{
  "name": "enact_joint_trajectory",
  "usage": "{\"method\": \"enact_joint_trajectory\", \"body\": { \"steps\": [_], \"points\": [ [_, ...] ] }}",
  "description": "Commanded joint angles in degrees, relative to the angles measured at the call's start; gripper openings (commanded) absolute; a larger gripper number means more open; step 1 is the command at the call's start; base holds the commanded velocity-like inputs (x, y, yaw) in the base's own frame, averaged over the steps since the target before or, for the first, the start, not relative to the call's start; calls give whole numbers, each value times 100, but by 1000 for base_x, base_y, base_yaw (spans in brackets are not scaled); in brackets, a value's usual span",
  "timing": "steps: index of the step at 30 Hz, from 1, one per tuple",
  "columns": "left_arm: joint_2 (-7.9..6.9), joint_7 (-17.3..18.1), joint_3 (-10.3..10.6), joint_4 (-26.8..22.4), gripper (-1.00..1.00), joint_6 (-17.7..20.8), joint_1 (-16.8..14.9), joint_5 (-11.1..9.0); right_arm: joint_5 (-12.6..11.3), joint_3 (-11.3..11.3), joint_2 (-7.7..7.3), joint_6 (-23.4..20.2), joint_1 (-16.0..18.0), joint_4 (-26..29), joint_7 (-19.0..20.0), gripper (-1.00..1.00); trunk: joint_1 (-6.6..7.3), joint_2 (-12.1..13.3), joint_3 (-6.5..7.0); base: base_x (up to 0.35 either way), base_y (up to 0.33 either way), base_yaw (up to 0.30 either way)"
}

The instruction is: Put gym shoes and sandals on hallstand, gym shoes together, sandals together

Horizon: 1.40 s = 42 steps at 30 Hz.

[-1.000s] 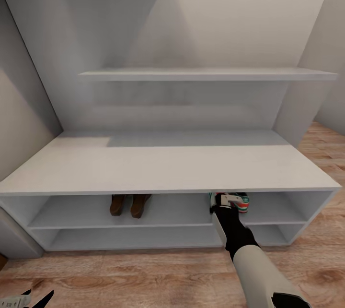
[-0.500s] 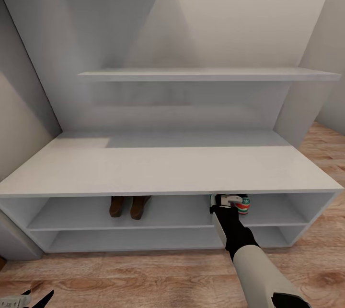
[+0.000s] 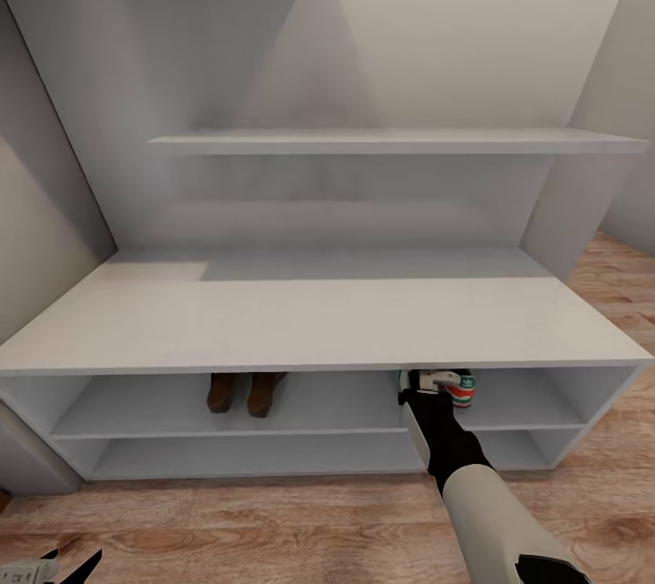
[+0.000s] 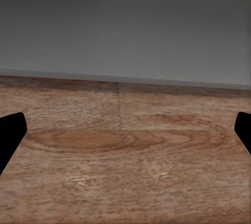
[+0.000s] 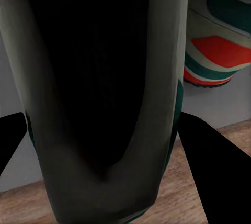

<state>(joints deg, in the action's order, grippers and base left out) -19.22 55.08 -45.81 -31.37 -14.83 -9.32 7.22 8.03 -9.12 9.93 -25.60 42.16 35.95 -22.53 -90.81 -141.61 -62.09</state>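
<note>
Under the hallstand's [image 3: 318, 320] top surface, on the upper shelf, the right gripper [image 3: 428, 384] has pushed a gym shoe [image 5: 104, 93] slightly deeper beside its mate [image 3: 462, 395], still clamped, sandals [image 3: 246, 390] already shelved; the left gripper [image 4: 125, 130] hangs spread above the corridor floor [image 3: 273, 529].

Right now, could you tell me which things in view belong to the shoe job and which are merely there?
Job:
sandals
held shoe
second shoe
rack
floor
right gripper

Merely there:
wall shelf
left gripper
</note>
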Motion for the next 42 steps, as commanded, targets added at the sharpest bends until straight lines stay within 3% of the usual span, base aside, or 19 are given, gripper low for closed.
{"method": "enact_joint_trajectory", "body": {
  "steps": [1, 42],
  "points": [
    [4, 28, -43, -1, 100, -29, -8, 60, 58, -26, 7, -41, 3, 8, 12, -100, 1, -2, -5, 4, 0, 0],
    [6, 30, -48, 2, 100, -29, -8, 60, 58, -25, 7, -41, 3, 20, 12, -100, 1, -2, -5, 32, 0, 0]
  ]
}}
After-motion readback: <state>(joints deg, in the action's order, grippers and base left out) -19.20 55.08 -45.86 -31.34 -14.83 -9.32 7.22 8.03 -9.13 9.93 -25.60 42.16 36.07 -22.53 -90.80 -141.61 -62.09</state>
